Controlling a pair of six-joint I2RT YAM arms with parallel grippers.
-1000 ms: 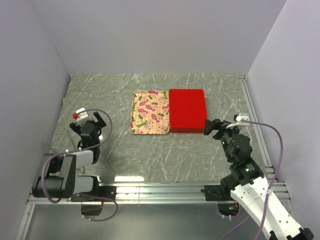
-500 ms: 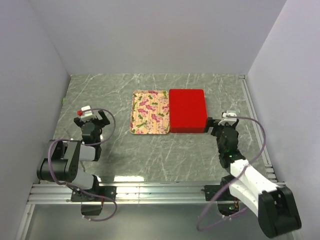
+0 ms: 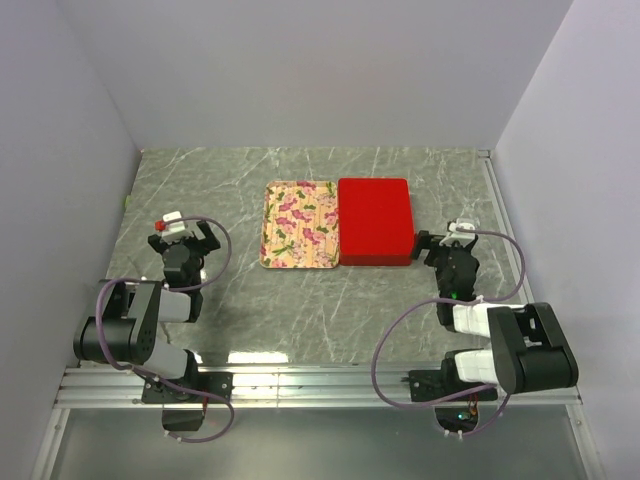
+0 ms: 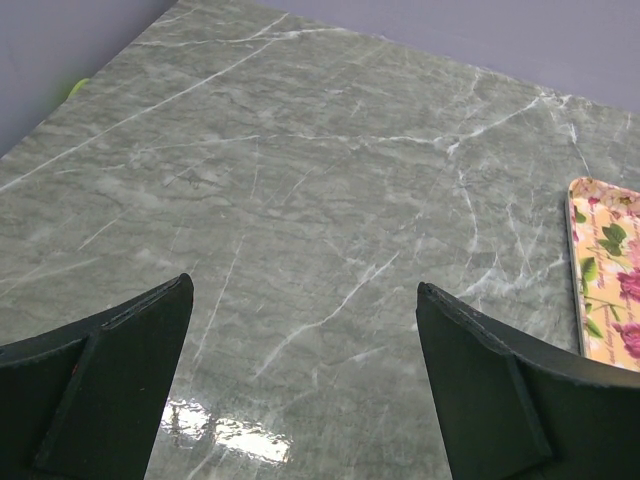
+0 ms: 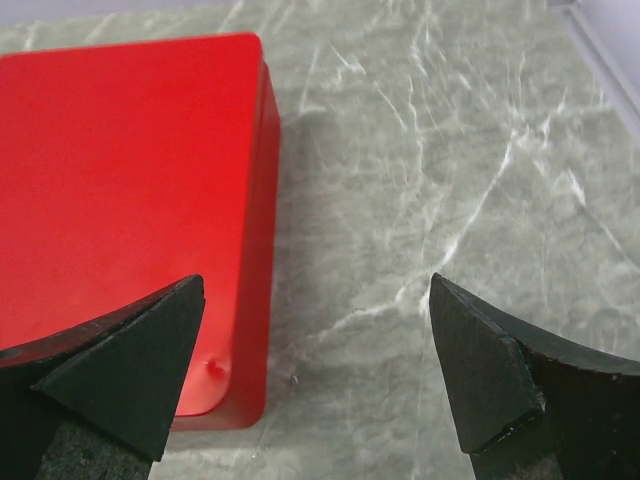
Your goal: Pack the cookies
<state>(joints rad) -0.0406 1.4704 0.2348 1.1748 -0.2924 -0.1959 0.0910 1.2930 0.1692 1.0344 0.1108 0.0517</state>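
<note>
I cannot tell where the cookies are: none shows in any view, so which way they point or lie cannot be told either.

What does show is the red box [image 3: 375, 221], flat top up, in the upper middle of the overhead frame. Its slightly longer side runs up and down the frame. The floral tray [image 3: 299, 225] lies against its left edge, lined up the same way, with nothing on its print. Both sit on the grey marbled desk [image 3: 350, 300].

The right tool [image 3: 445, 243] is just right of the box's lower right corner, low over the desk. Its jaws are spread wide and hold nothing. In its own camera the box's near right corner lies beyond the left finger, with the box's right side and then bare desk between the two tips.

The left tool [image 3: 183, 238] is well apart from the tray, at the left of the frame. Its jaws are also fully spread and empty. Its camera shows only bare desk between the fingers, with the tray's edge at the far right.
</note>
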